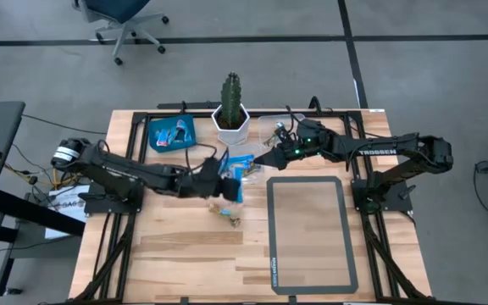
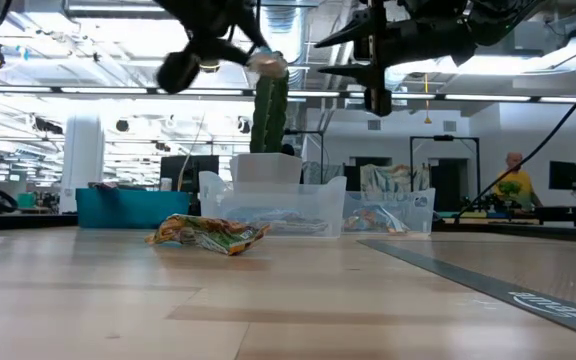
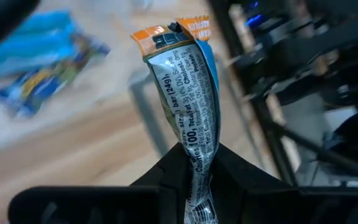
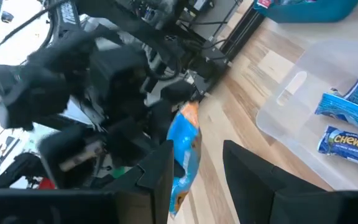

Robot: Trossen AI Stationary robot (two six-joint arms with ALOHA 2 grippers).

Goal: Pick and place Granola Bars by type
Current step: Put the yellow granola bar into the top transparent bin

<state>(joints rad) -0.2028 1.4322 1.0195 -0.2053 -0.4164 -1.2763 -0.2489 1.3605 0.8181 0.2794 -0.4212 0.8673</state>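
The wooden surface (image 1: 185, 246) carries a large grey-framed mat (image 1: 310, 233) on the right arm's side, bare, so it looks like a sorting zone not yet used, while the sorting bins sit along the far edge: a blue square tray (image 1: 172, 133) with a few wrappers in it, a clear plastic container (image 4: 303, 118) holding light blue bars (image 4: 347, 102), and a second clear container (image 2: 393, 210) just beside it, all flanking a potted cactus (image 1: 230, 106). Both arms meet above the middle of the surface, lifted well off the wood. The left hand (image 3: 197, 180) is clamped on the tail of a blue-and-silver bar (image 3: 188, 106) with an orange end, holding it upright so that it stands free of the fingers. The right hand (image 4: 194, 168) has its fingers apart just short of that same bar (image 4: 184, 149), which suggests a hand-over toward the container on its side, though it does not touch the wrapper yet. A crumpled brown-gold bar (image 2: 208, 234) lies alone on the wood below them, probably waiting its turn
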